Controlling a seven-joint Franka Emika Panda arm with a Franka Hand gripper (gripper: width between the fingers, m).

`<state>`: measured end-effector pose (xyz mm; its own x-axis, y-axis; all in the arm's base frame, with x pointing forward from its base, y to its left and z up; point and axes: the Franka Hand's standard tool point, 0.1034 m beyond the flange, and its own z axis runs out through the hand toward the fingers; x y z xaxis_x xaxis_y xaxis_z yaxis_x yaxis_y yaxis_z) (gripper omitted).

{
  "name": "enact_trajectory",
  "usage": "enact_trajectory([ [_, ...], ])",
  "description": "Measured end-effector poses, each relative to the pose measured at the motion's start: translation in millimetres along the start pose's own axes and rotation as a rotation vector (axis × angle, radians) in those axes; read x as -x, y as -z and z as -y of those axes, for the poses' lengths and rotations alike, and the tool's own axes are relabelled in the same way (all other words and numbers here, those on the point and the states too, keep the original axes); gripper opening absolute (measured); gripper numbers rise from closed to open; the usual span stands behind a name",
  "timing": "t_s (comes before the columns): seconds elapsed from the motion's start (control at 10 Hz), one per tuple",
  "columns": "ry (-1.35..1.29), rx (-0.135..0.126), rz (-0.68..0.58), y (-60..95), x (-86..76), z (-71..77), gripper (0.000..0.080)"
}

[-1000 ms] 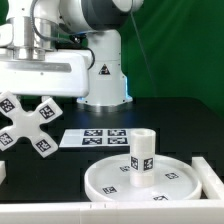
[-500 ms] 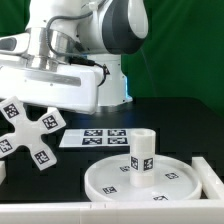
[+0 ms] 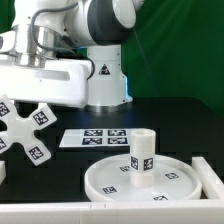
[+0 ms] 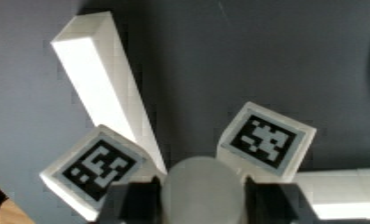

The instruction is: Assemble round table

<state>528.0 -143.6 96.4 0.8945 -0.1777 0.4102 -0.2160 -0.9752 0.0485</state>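
My gripper (image 3: 22,112) is shut on the small cross-shaped piece (image 3: 23,131) and holds it in the air at the exterior view's left, above the table. In the wrist view the cross piece (image 4: 267,136) shows two tagged arms, and its rounded middle sits between my dark fingers (image 4: 139,202). The large round rimmed disc (image 3: 100,180) lies at the front right. The short thick cylinder (image 3: 141,155) stands upright on its centre, tag facing the camera.
The marker board (image 3: 95,137) lies flat behind the disc. The robot's white base (image 3: 105,80) stands at the back. White bars run along the front edge (image 3: 60,212) and right edge (image 3: 210,180). A long white bar (image 4: 102,80) lies below the gripper.
The gripper with the cross piece swung toward the exterior view's right and down, then back left. The cross piece turned a little in the air. Disc and cylinder have not moved.
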Motion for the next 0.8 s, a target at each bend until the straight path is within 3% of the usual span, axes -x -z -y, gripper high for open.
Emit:
enact_trajectory([
  [0.2,-0.027,-0.019,0.004,0.4,-0.5,23.2,0.0212],
  [0.6,-0.029,-0.015,0.008,-1.0,1.8,17.9,0.0212],
  [0.8,-0.065,-0.036,0.008,-3.6,5.2,10.1,0.0212],
])
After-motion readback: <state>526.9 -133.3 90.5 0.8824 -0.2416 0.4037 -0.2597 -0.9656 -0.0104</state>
